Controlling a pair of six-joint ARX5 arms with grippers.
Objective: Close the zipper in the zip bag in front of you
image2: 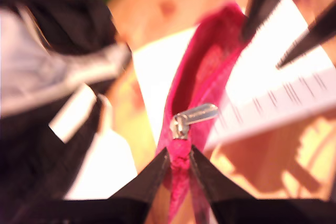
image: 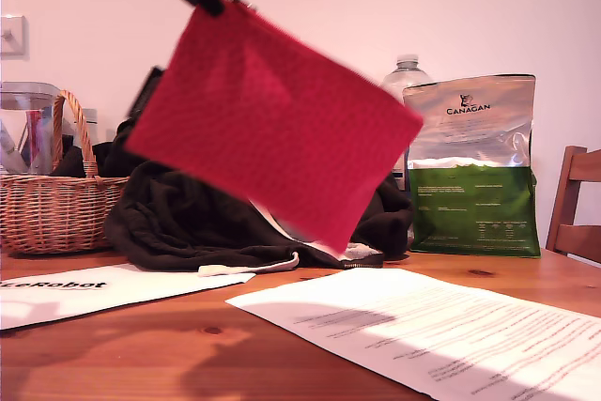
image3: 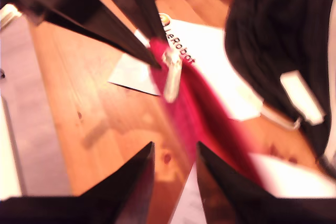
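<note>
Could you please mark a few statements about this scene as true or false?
1. The zip bag hangs in the air, clear of the table. True.
2. My first pincer pinches the bag's edge close to the pull tab. True.
3. The zipper is fully closed. False: in the first wrist view the bag gapes open beyond the pull tab.
4. The Canagan bag lies flat on the table. False: it stands upright at the exterior view's right.
5. A wicker basket stands at the exterior view's left. True.
</note>
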